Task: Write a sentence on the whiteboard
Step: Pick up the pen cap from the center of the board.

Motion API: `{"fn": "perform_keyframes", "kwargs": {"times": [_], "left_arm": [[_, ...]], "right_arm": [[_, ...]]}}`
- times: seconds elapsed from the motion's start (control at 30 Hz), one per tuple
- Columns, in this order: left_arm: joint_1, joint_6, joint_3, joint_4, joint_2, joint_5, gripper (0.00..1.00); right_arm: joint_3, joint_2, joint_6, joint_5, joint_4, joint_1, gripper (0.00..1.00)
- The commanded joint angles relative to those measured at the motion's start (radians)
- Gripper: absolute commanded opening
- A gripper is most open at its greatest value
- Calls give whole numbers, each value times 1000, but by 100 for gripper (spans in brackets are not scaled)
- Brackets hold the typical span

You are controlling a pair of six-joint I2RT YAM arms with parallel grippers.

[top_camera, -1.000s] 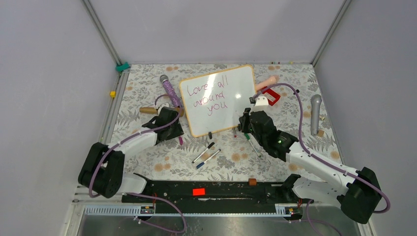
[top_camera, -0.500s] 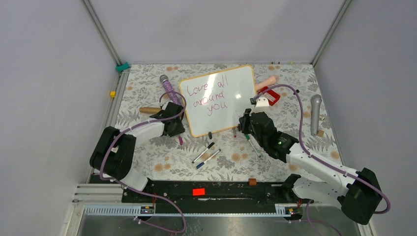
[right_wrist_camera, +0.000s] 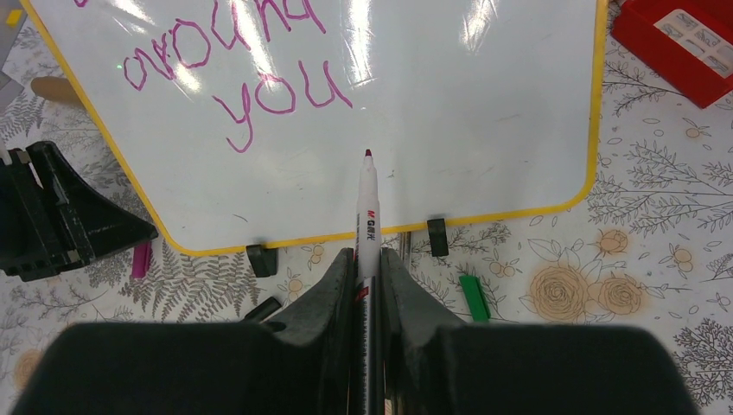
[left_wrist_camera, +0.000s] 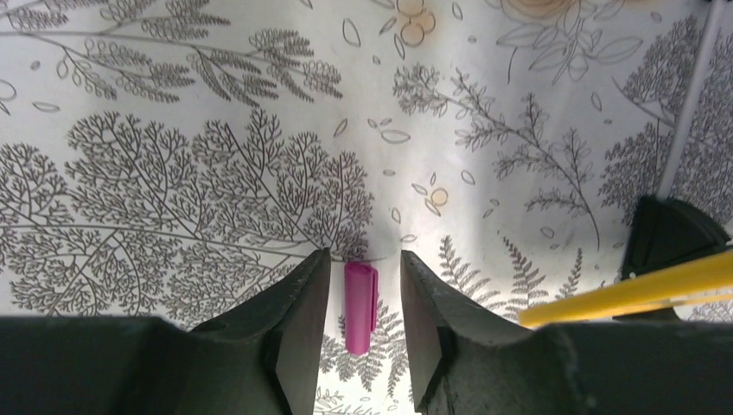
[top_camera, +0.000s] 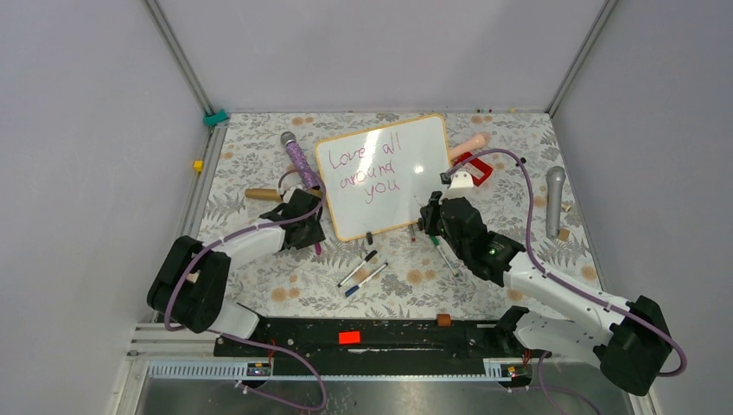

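The whiteboard (top_camera: 417, 160) lies tilted at the back middle, with an orange frame and two black clips on its near edge. The sentence (top_camera: 367, 169) reads "Love all around you" in purplish-pink cursive. It also shows in the right wrist view (right_wrist_camera: 259, 82) on the whiteboard (right_wrist_camera: 467, 112). My right gripper (top_camera: 430, 211) (right_wrist_camera: 367, 259) is shut on a white marker (right_wrist_camera: 367, 212). The marker's tip hangs over the board's near edge, to the right of "you". My left gripper (top_camera: 312, 234) (left_wrist_camera: 361, 259) is open low over the cloth. A pink cap (left_wrist_camera: 360, 307) lies between its fingers, touching neither.
A purple microphone (top_camera: 298, 160) and a wooden handle (top_camera: 258, 194) lie left of the board. A red box (top_camera: 474, 167) and a grey microphone (top_camera: 554, 199) lie to its right. Two pens (top_camera: 363, 268) and a green cap (right_wrist_camera: 474, 296) lie near the board's front edge.
My left arm swung its gripper toward the board's left edge, then drew back and down a little over the pink cap. My right arm and the marker have not moved.
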Motion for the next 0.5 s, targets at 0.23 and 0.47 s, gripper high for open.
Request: {"fn": "perform_keyframes", "kwargs": {"times": [0.23, 0.47], "left_arm": [[-56, -38, -57, -128, -20, -24, 25], [-55, -3, 5, -123, -24, -20, 0]], "right_arm": [[4, -35, 21, 8, 17, -7, 0], [15, -50, -11, -134, 13, -7, 0]]}}
